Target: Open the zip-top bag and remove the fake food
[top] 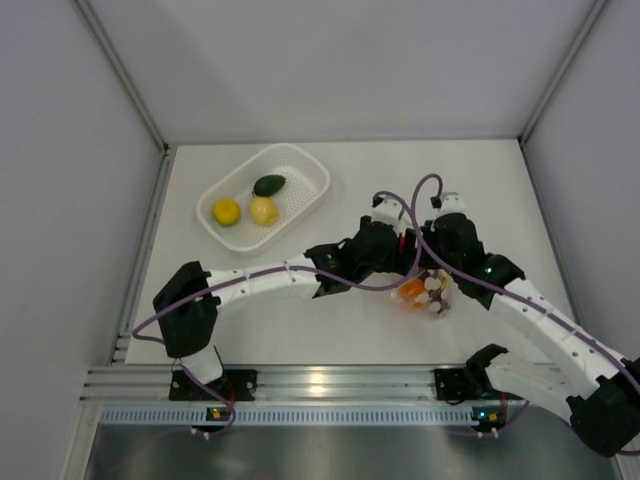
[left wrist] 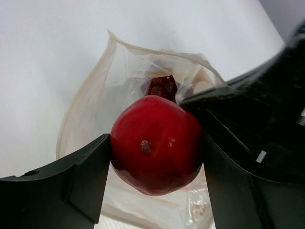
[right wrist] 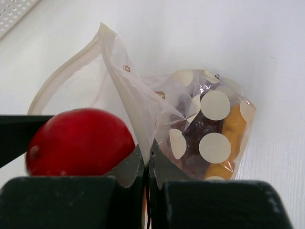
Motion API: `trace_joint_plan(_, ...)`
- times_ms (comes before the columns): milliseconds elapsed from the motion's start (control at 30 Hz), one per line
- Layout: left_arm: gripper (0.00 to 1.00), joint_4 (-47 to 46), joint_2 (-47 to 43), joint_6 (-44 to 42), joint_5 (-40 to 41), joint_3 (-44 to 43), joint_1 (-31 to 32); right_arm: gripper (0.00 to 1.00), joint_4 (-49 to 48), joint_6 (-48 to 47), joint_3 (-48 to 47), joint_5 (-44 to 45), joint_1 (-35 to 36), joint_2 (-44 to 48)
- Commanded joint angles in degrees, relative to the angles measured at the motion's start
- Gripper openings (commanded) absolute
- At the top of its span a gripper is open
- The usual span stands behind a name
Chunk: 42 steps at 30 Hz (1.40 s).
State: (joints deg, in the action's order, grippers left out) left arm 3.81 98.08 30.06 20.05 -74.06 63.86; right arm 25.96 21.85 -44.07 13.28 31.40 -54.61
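left gripper [left wrist: 157,164]: jaws wide, clamped on the red apple [left wrist: 155,143], one finger each side, at the mouth of the zip-top bag [left wrist: 90,109]; right gripper [right wrist: 147,160]: jaws together, pinching the bag's lip beside the apple; beyond it, orange pieces [right wrist: 233,124] and dark fruit [right wrist: 198,126] inside the bag; well beyond, white basket [top: 298,198] holds two yellow fruits [top: 264,211] and an avocado [top: 269,184]

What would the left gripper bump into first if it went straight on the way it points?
The left gripper, clamped on the red apple, points into the open zip-top bag; straight on, the apple would probably meet the dark grapes inside, depth unclear.
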Motion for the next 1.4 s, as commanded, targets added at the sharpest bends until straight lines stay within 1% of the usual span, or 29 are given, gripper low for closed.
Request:
trace_joint_plan(0, 0.00, -0.1, -5.6, 0.1, -1.2, 0.1, 1.1, 0.00, -4.1, -0.2, -3.6, 1.8, 0.4, -2.0)
trace_joint_plan(100, 0.00, 1.7, -8.8, 0.0, 0.2, 0.1, 1.1, 0.00, -4.2, -0.2, -3.9, 3.2, 0.2, -3.2)
trace_joint_plan(200, 0.00, 3.2, -11.7, -1.4, 3.3, 0.6, 1.1, 0.00, -4.4, 0.2, -4.5, 4.3, 0.2, -4.7)
trace_joint_plan(333, 0.00, 8.1, -13.8, -2.9, 11.3, -1.0, 0.9, 0.00, -4.9, 0.9, -4.9, 4.5, 0.2, -6.1)
trace_joint_plan(367, 0.00, 9.4, -14.4, -3.3, 14.7, -1.4, 0.8, 0.00, -5.0, 0.9, -4.9, 4.5, 0.2, -6.1)
trace_joint_plan(467, 0.00, 14.1, -15.5, -3.8, 18.5, -3.4, -0.7, 0.00, -5.1, 1.0, -4.9, 4.4, 0.2, -5.9)
trace_joint_plan(500, 0.00, 15.9, -15.9, -3.5, 18.5, -3.6, -1.4, 0.00, -5.1, 1.1, -4.9, 4.4, 0.2, -5.7)
trace_joint_plan(700, 0.00, 18.5, -19.7, -2.7, 15.3, -2.1, -12.1, 0.00, -4.9, 0.9, -4.7, 4.1, 0.2, -4.0)
trace_joint_plan(733, 0.00, 18.8, -19.9, -2.6, 14.9, -1.7, -15.9, 0.00, -4.8, 1.0, -4.8, 4.1, 0.2, -3.9)
trace_joint_plan(800, 0.00, 19.1, -19.6, -2.3, 13.2, -0.7, -20.3, 0.00, -4.5, 0.7, -5.0, 4.0, 0.1, -3.7)
trace_joint_plan(833, 0.00, 19.3, -19.2, -2.3, 9.9, -0.6, -25.1, 0.00, -4.5, 0.7, -5.0, 3.9, 0.1, -3.7)
trace_joint_plan(900, 0.00, 19.6, -17.8, -2.6, 9.0, -0.6, -29.2, 0.00, -4.6, 0.7, -5.0, 3.7, 0.1, -3.6)
trace_joint_plan(1000, 0.00, 21.5, -14.6, -2.2, 7.3, -1.7, -37.4, 0.00, -4.9, 0.7, -5.1, 3.2, 0.2, -3.7)
trace_joint_plan(1200, 0.00, 23.4, -9.8, -1.5, 6.8, -1.1, -45.9, 0.00, -4.5, 0.5, -5.2, 1.0, 0.1, -3.0)
trace_joint_plan(1267, 0.00, 23.4, -8.3, -1.1, 5.9, -0.5, -47.3, 0.00, -4.2, 0.4, -5.3, 1.2, 0.1, -2.6)
trace_joint_plan(1300, 0.01, 23.4, -7.6, -1.0, 5.7, -0.1, -48.4, 0.00, -4.2, 0.3, -5.3, 1.2, 0.1, -2.5)
trace_joint_plan(1333, 0.08, 23.5, -6.4, -0.8, 5.6, 0.3, -48.7, 0.00, -4.2, 0.4, -5.2, 1.0, 0.1, -2.4)
trace_joint_plan(1367, 0.09, 23.4, -5.7, -0.9, 4.6, 0.5, -49.1, 0.00, -4.2, 0.4, -5.1, 1.0, 0.1, -2.3)
